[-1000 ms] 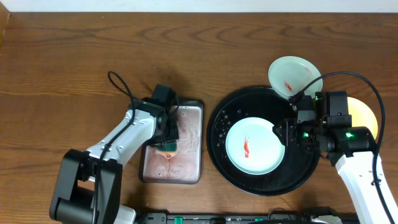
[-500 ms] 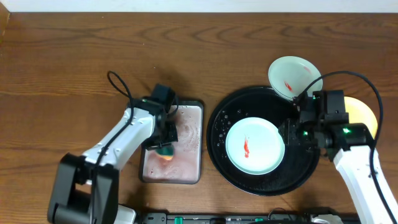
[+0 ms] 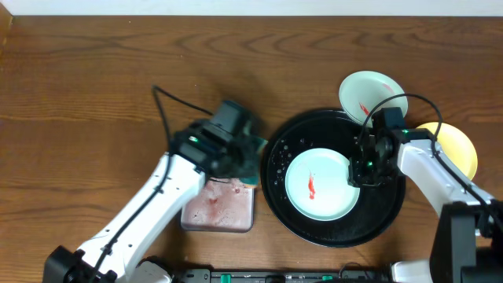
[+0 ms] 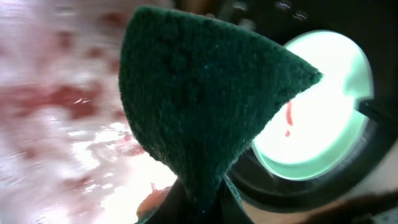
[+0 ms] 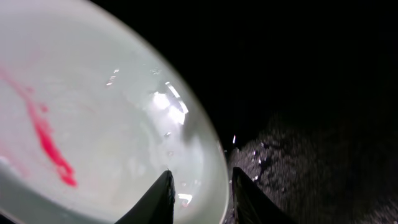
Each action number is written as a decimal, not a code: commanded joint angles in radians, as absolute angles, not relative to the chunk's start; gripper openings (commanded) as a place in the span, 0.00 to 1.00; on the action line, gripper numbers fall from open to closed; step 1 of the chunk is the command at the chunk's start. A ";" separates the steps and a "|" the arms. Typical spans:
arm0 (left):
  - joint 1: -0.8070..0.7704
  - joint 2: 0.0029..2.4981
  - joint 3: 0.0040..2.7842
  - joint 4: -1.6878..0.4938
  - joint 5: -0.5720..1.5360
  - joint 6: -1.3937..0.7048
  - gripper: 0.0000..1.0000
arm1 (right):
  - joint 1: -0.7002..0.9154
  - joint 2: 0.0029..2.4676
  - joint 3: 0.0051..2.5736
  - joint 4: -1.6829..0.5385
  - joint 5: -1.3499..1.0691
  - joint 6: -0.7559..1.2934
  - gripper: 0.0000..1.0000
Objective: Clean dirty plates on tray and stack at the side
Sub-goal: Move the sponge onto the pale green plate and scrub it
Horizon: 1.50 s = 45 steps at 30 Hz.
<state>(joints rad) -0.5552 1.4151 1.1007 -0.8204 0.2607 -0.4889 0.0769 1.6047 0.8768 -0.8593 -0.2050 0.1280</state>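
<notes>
Up goes the teal sponge (image 4: 199,99), pinched tight in the left gripper (image 3: 236,151)!
It hangs between the stained grey tray (image 3: 220,211) and the black tray (image 3: 385,216), blocking much of the left wrist view. The right gripper (image 5: 202,193) narrowly straddles the rim of the smeared mint plate (image 3: 330,200) on the black tray. Whether it is clamped, can't tell. The second mint plate (image 3: 368,88) overlaps the far rim, and the yellow plate (image 3: 462,149) lies partly under the right arm.

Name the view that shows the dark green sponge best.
Left wrist: the dark green sponge fills the frame, folded and pinched below. Overhead shows only its edge beside the left gripper; right wrist shows none of it.
</notes>
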 commanded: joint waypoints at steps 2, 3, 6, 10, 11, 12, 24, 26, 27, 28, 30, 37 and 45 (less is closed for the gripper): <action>-0.672 1.448 1.110 -0.730 0.280 -0.574 0.07 | 0.073 1.646 0.849 -0.822 -0.192 0.099 0.23; -0.692 1.457 1.110 -0.704 0.280 -0.586 0.07 | 0.073 1.649 0.840 -0.807 -0.192 0.099 0.17; -0.743 1.494 1.110 -0.638 0.280 -0.632 0.07 | 0.073 1.649 0.813 -0.755 -0.194 0.099 0.01; -0.792 1.576 1.110 -0.543 0.280 -0.683 0.07 | 0.073 1.649 0.805 -0.712 -0.199 0.100 0.01; -0.799 1.597 1.110 -0.525 0.280 -0.699 0.07 | 0.073 1.649 0.805 -0.709 -0.199 0.100 0.01; -0.807 1.621 1.110 -0.503 0.280 -0.715 0.07 | 0.073 1.650 0.805 -0.709 -0.200 0.100 0.01; -0.870 1.918 1.110 -0.235 0.363 -0.912 0.07 | 0.074 1.650 0.804 -0.714 -0.199 0.142 0.01; -0.870 1.961 1.110 -0.233 0.363 -0.923 0.07 | 0.074 1.650 0.804 -0.714 -0.199 0.142 0.01; -0.870 1.981 1.110 -0.234 0.362 -0.921 0.07 | 0.074 1.650 0.804 -0.714 -0.199 0.142 0.01; -0.868 2.003 1.110 -0.244 0.362 -0.922 0.07 | 0.074 1.650 0.804 -0.715 -0.199 0.142 0.01; -0.859 2.032 1.110 -0.291 0.351 -0.922 0.07 | 0.074 1.650 0.804 -0.715 -0.199 0.142 0.01; -0.801 2.028 1.156 -0.607 0.042 -0.900 0.08 | 0.074 1.650 0.804 -0.718 -0.199 0.142 0.01; -0.796 2.028 1.237 -0.738 -0.184 -0.808 0.07 | 0.074 1.650 0.804 -0.730 -0.199 0.142 0.01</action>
